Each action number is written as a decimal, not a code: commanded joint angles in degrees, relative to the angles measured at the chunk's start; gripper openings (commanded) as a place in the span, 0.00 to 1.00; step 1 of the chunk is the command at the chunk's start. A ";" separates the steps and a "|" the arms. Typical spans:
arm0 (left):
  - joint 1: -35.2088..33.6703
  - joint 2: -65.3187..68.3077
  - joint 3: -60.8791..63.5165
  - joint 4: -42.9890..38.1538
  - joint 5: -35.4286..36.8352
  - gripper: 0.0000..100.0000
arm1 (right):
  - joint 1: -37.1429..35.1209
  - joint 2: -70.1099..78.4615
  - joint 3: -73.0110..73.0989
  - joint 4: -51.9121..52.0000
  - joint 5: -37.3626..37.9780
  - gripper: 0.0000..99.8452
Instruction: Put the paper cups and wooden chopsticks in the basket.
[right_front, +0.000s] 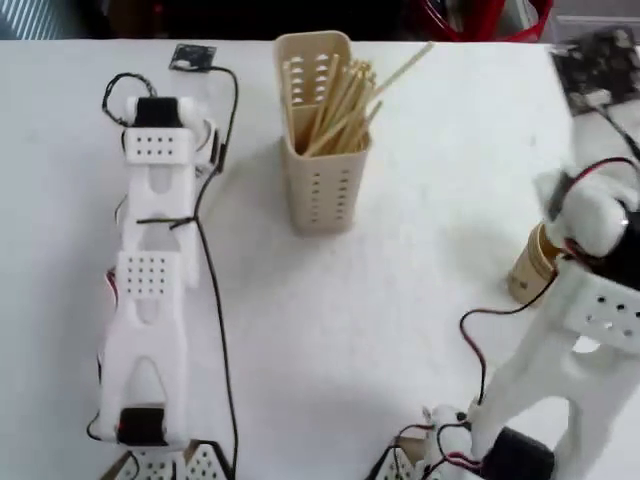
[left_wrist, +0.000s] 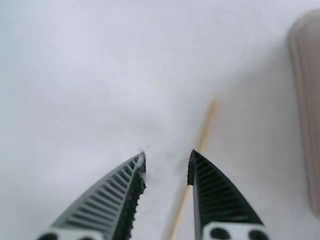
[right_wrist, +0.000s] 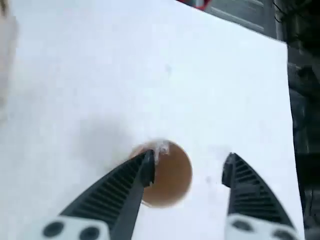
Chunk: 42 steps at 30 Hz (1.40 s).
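Table (right_wrist: 100, 75) edge near cup (right_wrist: 170, 176), right tool (right_wrist: 190, 159) spread

Clock positions taken from table (right_front: 400, 330) centre, high view. Basket (right_front: 322, 170): 12 o'clock, with chopsticks (right_front: 345, 95) inside. Paper cup (right_front: 528, 265): 3 o'clock, below the right gripper (right_wrist: 187, 162). Single chopstick (left_wrist: 203, 135): on the table, just beside the left gripper (left_wrist: 167, 160).

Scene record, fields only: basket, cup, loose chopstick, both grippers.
basket: upright, chopsticks standing in it
paper cup: upright on the table, outside the basket
loose chopstick: flat on the table near the basket
left gripper: open, over the loose chopstick
right gripper: open over the paper cup, one finger at its rim
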 joint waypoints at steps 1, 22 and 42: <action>-0.57 0.66 -2.46 0.44 2.64 0.16 | 5.41 1.63 12.04 -8.75 1.14 0.27; -1.98 6.29 -2.99 -1.14 3.34 0.16 | 10.24 19.21 22.15 -22.02 1.14 0.27; -3.74 6.46 -2.99 -2.55 3.34 0.16 | 6.73 31.16 11.87 -16.13 -5.19 0.02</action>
